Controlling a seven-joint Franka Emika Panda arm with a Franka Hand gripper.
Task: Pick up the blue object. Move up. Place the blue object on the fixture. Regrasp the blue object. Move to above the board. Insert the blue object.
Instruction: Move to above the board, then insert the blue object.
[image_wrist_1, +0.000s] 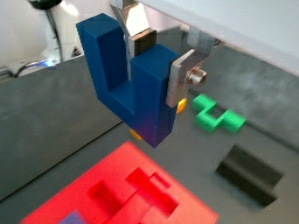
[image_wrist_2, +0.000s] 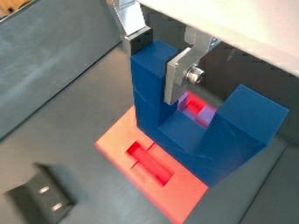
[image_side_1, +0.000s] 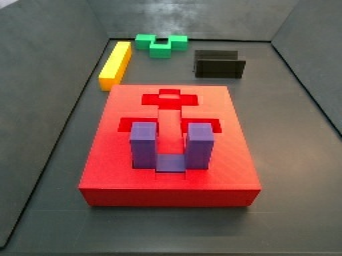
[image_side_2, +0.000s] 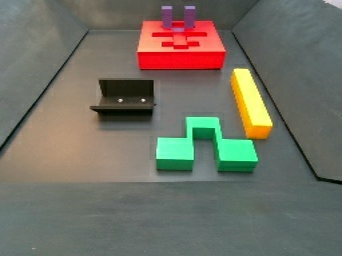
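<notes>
In both wrist views my gripper (image_wrist_1: 158, 61) (image_wrist_2: 158, 61) is shut on one prong of the dark blue U-shaped object (image_wrist_1: 128, 79) (image_wrist_2: 222, 131) and holds it in the air, prongs up toward the gripper. The red board (image_wrist_1: 117, 188) (image_wrist_2: 117, 140) lies below it. The black fixture (image_wrist_1: 249, 173) (image_wrist_2: 41, 197) stands empty on the floor beside the board. Both side views show the board (image_side_1: 167, 170) (image_side_2: 181, 55) and the fixture (image_side_1: 219, 64) (image_side_2: 124, 98). Neither the gripper nor the blue object shows in them.
A lighter purple U-shaped block (image_side_1: 171, 145) (image_side_2: 178, 15) stands in the board. A green block (image_wrist_1: 216, 114) (image_side_1: 166, 43) (image_side_2: 201, 145) and a yellow bar (image_side_1: 115, 62) (image_side_2: 250, 100) lie on the dark floor. Grey walls enclose the floor.
</notes>
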